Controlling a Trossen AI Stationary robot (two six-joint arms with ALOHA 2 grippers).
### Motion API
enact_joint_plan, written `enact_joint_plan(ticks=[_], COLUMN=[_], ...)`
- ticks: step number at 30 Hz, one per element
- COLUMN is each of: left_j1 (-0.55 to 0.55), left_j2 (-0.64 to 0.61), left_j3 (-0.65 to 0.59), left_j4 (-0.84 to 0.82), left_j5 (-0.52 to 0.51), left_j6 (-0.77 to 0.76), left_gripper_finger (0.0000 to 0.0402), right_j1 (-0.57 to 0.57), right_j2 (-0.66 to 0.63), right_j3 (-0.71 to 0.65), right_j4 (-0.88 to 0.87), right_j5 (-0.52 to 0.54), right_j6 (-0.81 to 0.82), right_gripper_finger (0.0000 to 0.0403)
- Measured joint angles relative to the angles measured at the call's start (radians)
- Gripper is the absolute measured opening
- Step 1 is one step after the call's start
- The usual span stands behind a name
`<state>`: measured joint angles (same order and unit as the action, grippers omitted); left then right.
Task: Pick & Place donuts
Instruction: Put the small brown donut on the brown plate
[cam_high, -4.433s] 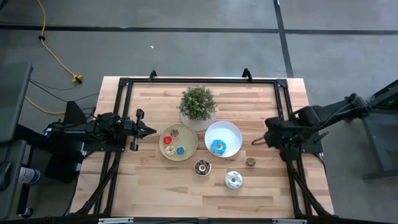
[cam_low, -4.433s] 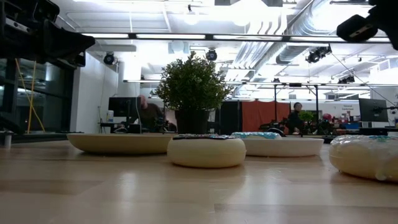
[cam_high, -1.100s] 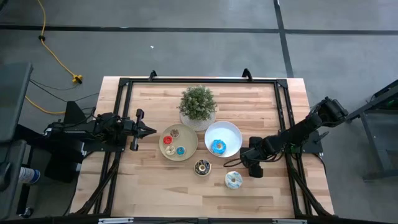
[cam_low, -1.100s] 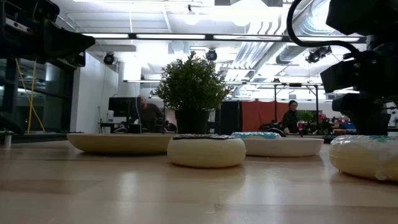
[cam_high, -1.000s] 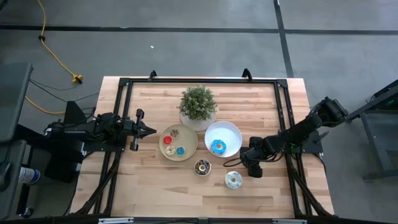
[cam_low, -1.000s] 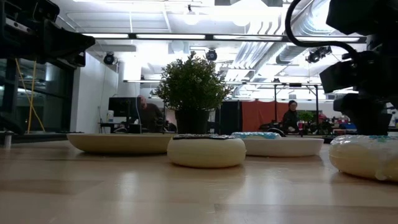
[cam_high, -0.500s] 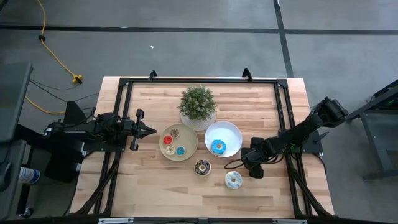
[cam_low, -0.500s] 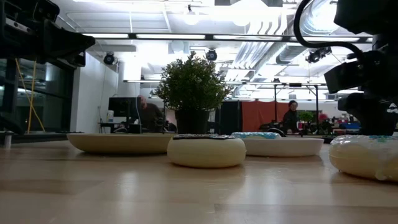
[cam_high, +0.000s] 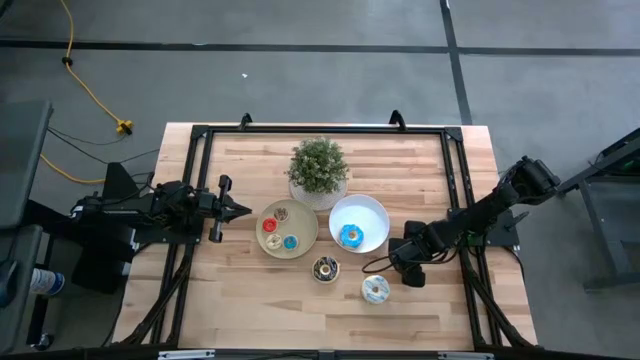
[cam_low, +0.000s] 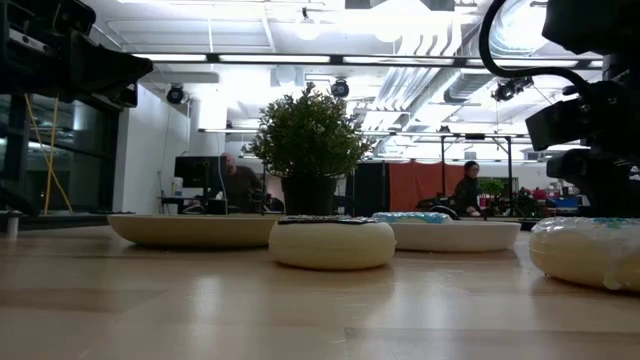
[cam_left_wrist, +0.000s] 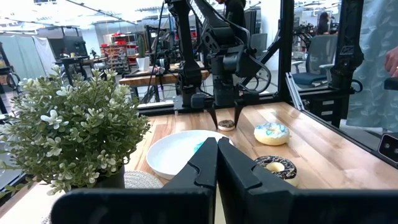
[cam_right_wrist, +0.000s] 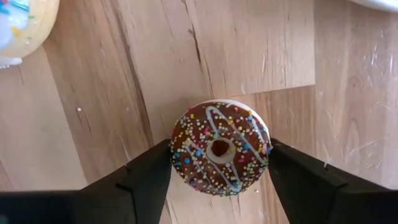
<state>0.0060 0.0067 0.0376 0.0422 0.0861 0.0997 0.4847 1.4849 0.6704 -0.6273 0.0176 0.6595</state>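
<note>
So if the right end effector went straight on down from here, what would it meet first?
The small brown sprinkled donut, already between its fingers; directly beneath lies the wooden table.

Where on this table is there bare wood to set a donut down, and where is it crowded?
Bare wood runs along the table's near edge and left of the tan plate, and right of the plant. It is crowded mid-table: both plates, the white plate included, the loose donuts and the right gripper.

Right claw (cam_right_wrist: 221, 165) down, fingers apart
</note>
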Motion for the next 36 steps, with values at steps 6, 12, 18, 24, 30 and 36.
enact_joint_plan(ticks=[6,12,18,24,30,36], left_j1=[0.0,0.0,0.0,0.0,0.0,0.0], left_j2=[0.0,0.0,0.0,0.0,0.0,0.0], left_j3=[0.0,0.0,0.0,0.0,0.0,0.0], left_j4=[0.0,0.0,0.0,0.0,0.0,0.0], left_j5=[0.0,0.0,0.0,0.0,0.0,0.0], left_j6=[0.0,0.0,0.0,0.0,0.0,0.0], left_gripper_finger=[0.0001,0.0001,0.0001,0.0001,0.0001,0.0001], right_j1=[0.001,0.002,0.0,-0.024,-0.057,-0.109], right_j2=[0.0,0.0,-0.006,-0.072,-0.129,-0.13], right_j3=[0.0,0.0,0.0,0.009,0.011,0.089], right_j4=[0.001,0.008,0.016,0.042,0.099,0.09], right_j5=[0.009,0.018,0.017,0.022,-0.004,-0.023], right_j6=[0.0,-0.002,-0.005,-0.005,-0.01,-0.105], right_gripper_finger=[0.0223,0.0197,0.0188,0.0188,0.0183,0.0183])
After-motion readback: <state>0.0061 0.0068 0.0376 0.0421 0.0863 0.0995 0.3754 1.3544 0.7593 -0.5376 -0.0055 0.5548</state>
